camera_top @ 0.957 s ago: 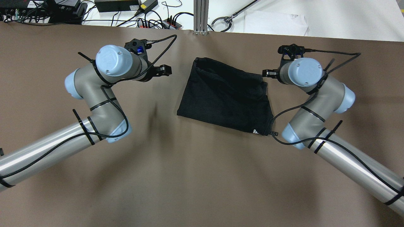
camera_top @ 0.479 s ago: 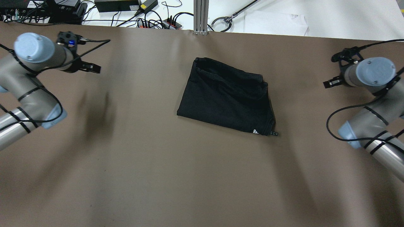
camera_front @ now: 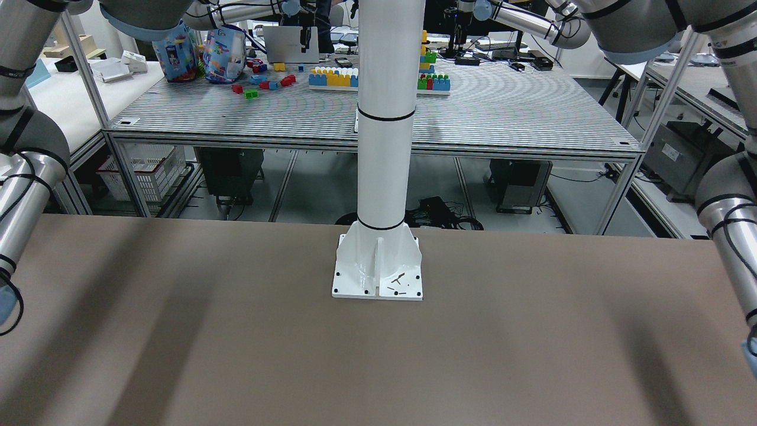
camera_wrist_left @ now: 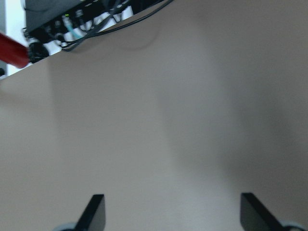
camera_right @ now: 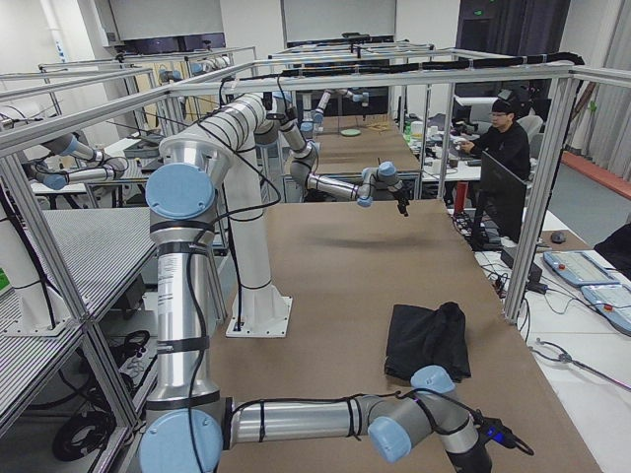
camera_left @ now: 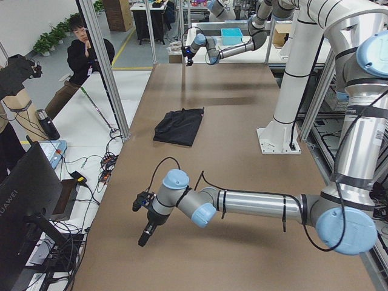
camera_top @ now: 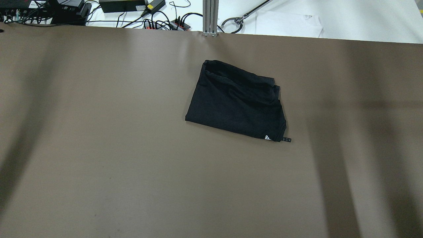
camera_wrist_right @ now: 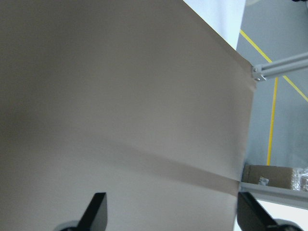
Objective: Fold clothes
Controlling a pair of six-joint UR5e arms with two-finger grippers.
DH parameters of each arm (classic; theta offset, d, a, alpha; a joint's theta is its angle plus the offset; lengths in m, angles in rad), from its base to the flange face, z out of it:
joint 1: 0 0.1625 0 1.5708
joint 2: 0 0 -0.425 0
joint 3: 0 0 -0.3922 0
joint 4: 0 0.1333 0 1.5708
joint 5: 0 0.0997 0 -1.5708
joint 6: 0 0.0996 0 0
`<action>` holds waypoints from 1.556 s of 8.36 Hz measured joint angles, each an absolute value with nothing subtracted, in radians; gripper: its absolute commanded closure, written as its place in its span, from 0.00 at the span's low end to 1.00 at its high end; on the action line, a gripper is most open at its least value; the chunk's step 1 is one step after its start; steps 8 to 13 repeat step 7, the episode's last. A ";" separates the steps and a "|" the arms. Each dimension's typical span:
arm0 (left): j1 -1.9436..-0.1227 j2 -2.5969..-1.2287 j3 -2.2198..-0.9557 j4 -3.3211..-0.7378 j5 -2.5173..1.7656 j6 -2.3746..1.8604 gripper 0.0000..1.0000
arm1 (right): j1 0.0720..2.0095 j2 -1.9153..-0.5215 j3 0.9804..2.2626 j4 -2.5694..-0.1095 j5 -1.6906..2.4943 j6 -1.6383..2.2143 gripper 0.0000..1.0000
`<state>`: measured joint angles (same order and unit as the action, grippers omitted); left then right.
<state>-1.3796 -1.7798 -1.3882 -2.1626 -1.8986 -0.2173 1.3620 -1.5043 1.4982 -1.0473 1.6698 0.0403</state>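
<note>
Black garment [camera_top: 236, 102] lies folded near the tabletop's [camera_top: 99, 148] far edge. Left gripper [camera_wrist_left: 172, 197] and right gripper [camera_wrist_right: 171, 196] both spread, empty. Any further fold likely needs matched corner pinches.

The clothes [camera_top: 236, 100] lie centrally on the table [camera_top: 132, 165].

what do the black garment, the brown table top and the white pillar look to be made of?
Black folded garment: soft matt fabric, cotton or synthetic unclear; it creases and slumps. Brown table top: smooth matt sheet, possibly vinyl or paper; no grain. White round pillar: probably glossy painted metal; bolted flanged base.
</note>
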 measured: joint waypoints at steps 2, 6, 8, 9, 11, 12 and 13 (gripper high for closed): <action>-1.543 -1.688 -1.395 -2.170 -1.891 -0.009 0.00 | 1.491 -1.631 1.536 -1.032 1.658 -0.092 0.05; -1.630 -1.533 -1.409 -2.309 -1.792 0.130 0.00 | 1.542 -1.776 1.554 -0.907 1.587 -0.153 0.05; -1.637 -1.525 -1.420 -2.319 -1.782 0.120 0.00 | 1.543 -1.780 1.556 -0.900 1.586 -0.152 0.05; -1.637 -1.525 -1.420 -2.319 -1.782 0.120 0.00 | 1.543 -1.780 1.556 -0.900 1.586 -0.152 0.05; -1.637 -1.525 -1.420 -2.319 -1.782 0.120 0.00 | 1.543 -1.780 1.556 -0.900 1.586 -0.152 0.05; -1.637 -1.525 -1.420 -2.319 -1.782 0.120 0.00 | 1.543 -1.780 1.556 -0.900 1.586 -0.152 0.05; -1.637 -1.525 -1.420 -2.319 -1.782 0.120 0.00 | 1.543 -1.780 1.556 -0.900 1.586 -0.152 0.05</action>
